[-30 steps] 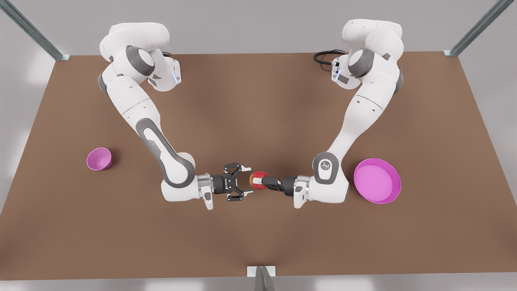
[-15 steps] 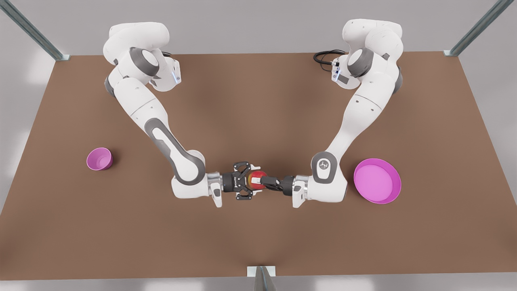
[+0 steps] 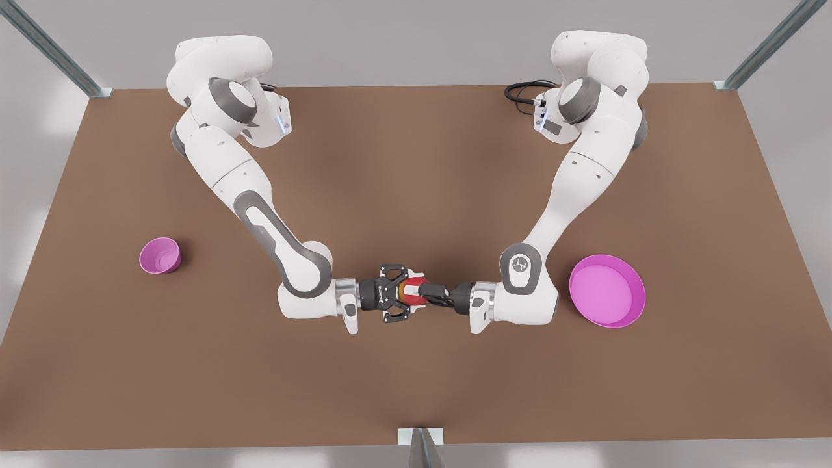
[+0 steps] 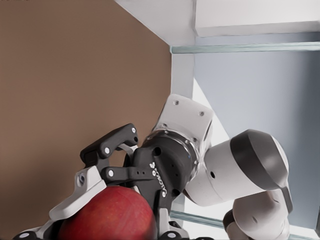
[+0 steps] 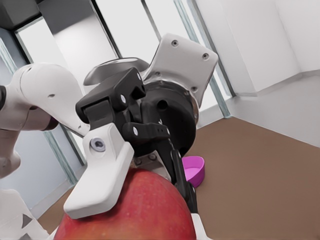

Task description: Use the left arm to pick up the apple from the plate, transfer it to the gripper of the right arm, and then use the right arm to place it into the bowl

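The red apple (image 3: 416,284) hangs above the table's middle, held between the two arms. My left gripper (image 3: 416,292), on the arm at the front view's right, is shut on it; one white finger (image 5: 100,175) lies across the apple (image 5: 135,212). My right gripper (image 3: 407,292), reaching in from the front view's left, is closed on the apple. Its fingers (image 4: 85,192) straddle the apple (image 4: 107,215), close against its sides. The pink plate (image 3: 607,290) sits empty at the front view's right, and part of the plate (image 5: 194,170) shows past the left gripper. The small pink bowl (image 3: 160,255) stands far off at the front view's left.
The brown table (image 3: 416,390) is bare around the arms. A metal post (image 3: 421,448) stands at its near edge. A black cable (image 3: 520,91) loops by the base of the arm at the front view's right.
My right gripper has slid toward the front view's right and its fingers have closed on the apple. The left gripper and the apple have stayed in place.
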Controlling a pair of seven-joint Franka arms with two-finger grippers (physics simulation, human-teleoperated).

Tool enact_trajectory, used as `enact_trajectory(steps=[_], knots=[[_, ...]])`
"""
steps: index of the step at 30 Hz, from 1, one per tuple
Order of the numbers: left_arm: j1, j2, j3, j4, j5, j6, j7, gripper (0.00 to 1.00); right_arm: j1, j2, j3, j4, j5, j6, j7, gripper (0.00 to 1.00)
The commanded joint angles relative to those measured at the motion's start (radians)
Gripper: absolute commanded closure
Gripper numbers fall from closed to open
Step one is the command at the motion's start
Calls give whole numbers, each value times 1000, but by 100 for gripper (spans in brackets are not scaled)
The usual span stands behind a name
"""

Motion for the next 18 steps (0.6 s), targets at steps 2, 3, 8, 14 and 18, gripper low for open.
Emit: enact_trajectory(steps=[2, 3, 8, 14, 18], knots=[[0, -2, -1, 0, 1, -1, 7, 0, -1, -2, 0, -1, 0, 0, -33, 38], [0, -2, -1, 0, 1, -1, 7, 0, -1, -2, 0, -1, 0, 0, -33, 38], [40, -6, 1, 0, 3, -20, 9, 0, -93, -11, -2, -18, -117, -111, -30, 38], [255, -160, 1, 2, 507, -398, -284, 0, -394, -251, -8, -235, -649, -422, 132, 38], [238, -394, -18, 2, 1221, -725, -416, 0, -553, -418, -11, -300, -1235, -408, 206, 37]])
